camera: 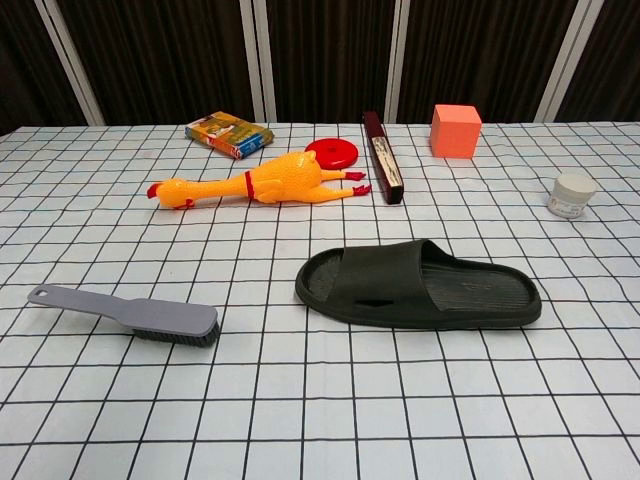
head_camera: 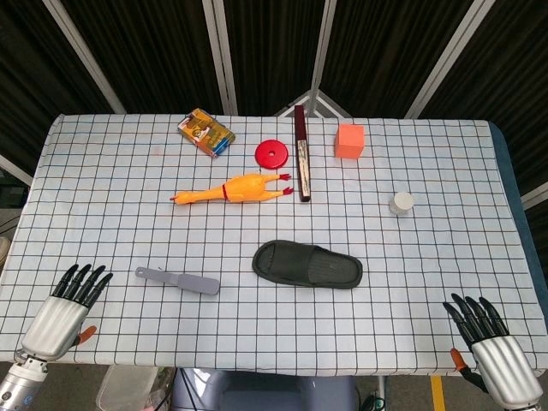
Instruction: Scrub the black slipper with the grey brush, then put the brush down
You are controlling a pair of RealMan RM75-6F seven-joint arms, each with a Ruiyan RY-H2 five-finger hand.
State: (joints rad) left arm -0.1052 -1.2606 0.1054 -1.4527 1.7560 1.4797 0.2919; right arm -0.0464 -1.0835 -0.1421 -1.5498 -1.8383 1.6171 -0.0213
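One black slipper (head_camera: 308, 265), ribbed rubbery sole, one grey brush (head_camera: 177, 280) at its 9 o'clock, flat plastic handle, left hand (head_camera: 68, 306) and right hand (head_camera: 490, 342) both empty, fingers spread

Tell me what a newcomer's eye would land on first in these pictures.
The bright yellow rubber chicken lying on its side at mid-table grabs attention first, with the red disc just behind it and the orange cube further right. Nearer the robot, the black slipper stands out dark against the checked cloth, and the grey brush lies apart to its left. Both hands, left hand and right hand, rest empty at the near corners.
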